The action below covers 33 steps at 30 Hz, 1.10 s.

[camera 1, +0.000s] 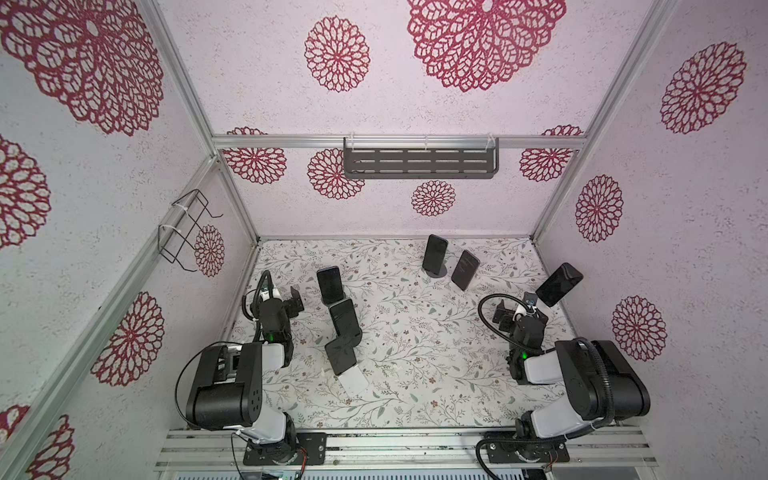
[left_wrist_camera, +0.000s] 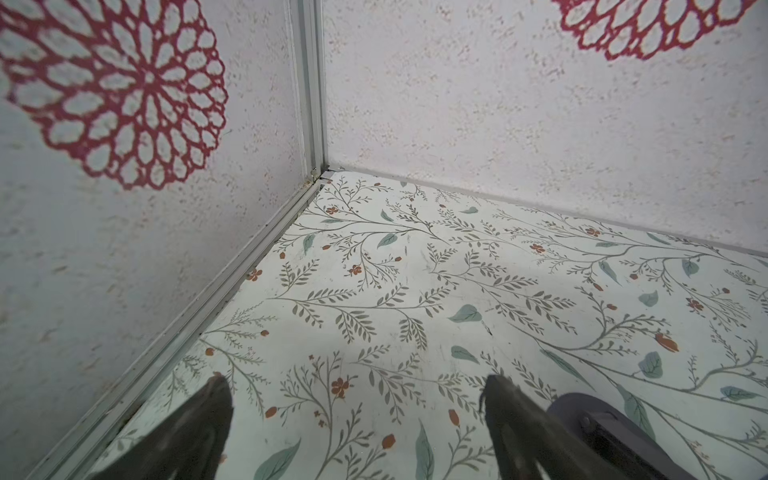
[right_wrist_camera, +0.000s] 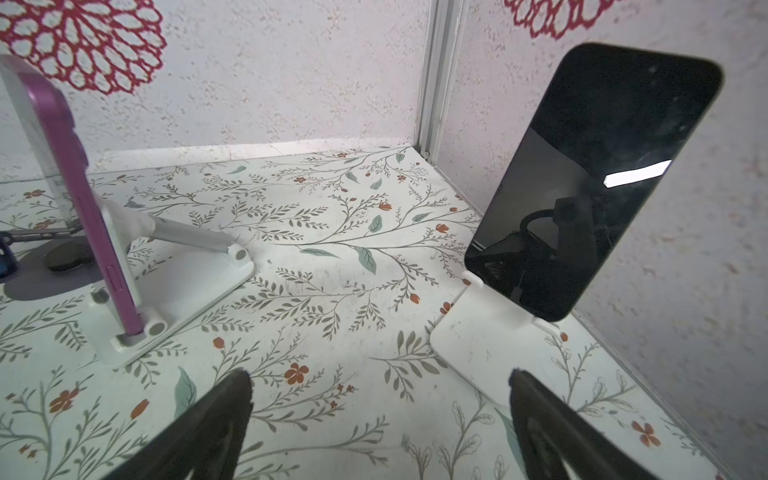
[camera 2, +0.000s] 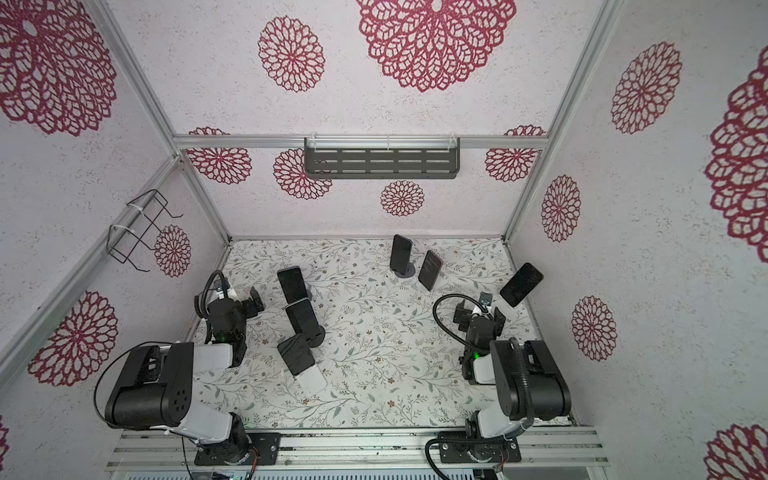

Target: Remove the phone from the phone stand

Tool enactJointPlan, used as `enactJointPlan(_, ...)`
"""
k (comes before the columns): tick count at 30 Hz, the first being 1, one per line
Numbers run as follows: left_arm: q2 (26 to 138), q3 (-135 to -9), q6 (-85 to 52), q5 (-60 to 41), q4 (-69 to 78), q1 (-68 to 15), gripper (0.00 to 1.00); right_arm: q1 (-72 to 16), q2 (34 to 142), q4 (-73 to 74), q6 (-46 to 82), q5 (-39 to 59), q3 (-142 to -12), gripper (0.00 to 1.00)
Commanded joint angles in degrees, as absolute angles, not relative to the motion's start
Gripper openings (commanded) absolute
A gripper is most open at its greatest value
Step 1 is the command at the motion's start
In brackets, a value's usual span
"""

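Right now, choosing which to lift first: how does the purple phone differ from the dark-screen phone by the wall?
The purple phone shows its edge to the right wrist camera; the dark-screen phone faces it. The purple phone's stand has a hinged arm; the dark-screen phone's stand shows only a flat base. Both lean on white stands.

shelf point(camera 1: 420, 175): back wall (slotted) | wire rack point(camera 1: 183, 232): left wall

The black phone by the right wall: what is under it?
The black phone leans on a white stand, its lower edge behind two small lips. The stand's flat base lies on the flowered table. The prop behind the phone is covered.
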<state>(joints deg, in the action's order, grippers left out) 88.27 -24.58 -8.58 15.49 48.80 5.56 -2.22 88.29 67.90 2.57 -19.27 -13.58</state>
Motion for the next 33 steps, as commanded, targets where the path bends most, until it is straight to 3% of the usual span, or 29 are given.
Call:
enactJointPlan(1, 88.8, -24.2, -8.0, 14.9, 50.0, 6.1, 0.97, -2.5, 88.0, 70.3, 2.9, -19.9, -13.8, 0.99)
enactJointPlan(29, 88.2, -24.1, -8.4, 12.5, 50.1, 7.0, 0.98, -2.3, 87.7, 69.9, 2.8, -18.9, -14.0, 0.99)
enactJointPlan(33, 74.4, -25.1, -9.5, 14.3, 36.2, 7.0, 0.97, -3.3, 75.9, 44.6, 1.3, -18.3, -22.9, 0.99)
